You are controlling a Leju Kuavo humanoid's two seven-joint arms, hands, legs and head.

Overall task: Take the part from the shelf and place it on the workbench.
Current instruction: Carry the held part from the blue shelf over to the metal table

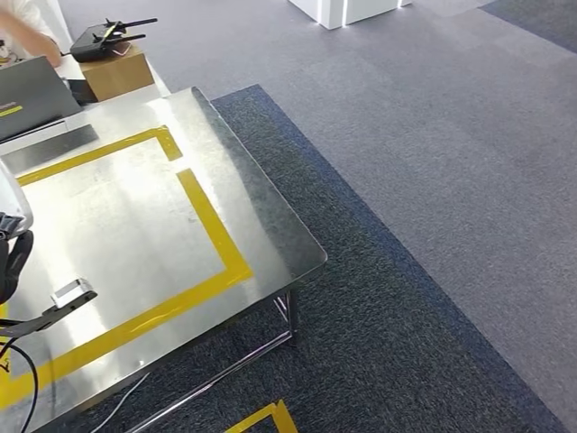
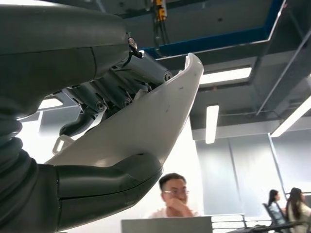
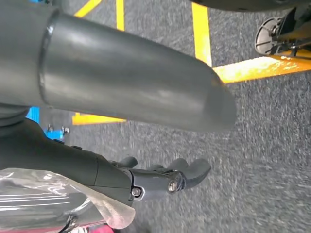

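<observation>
My left robot hand point(image 2: 92, 126) grips the white part point(image 2: 154, 116) between thumb and fingers, at the near-left edge of the metal surface point(image 1: 272, 225). My right robot hand point(image 3: 161, 177) hangs over carpet, fingers extended, holding nothing.

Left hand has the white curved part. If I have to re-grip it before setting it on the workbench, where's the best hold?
Grip the white curved part across its thin wall at mid-length, coming in over a long edge. It is a shallow shell, so the thumb on one face and the fingers on the other clamp it, as the left hand does. The tip narrows, so I'd avoid it.
</observation>
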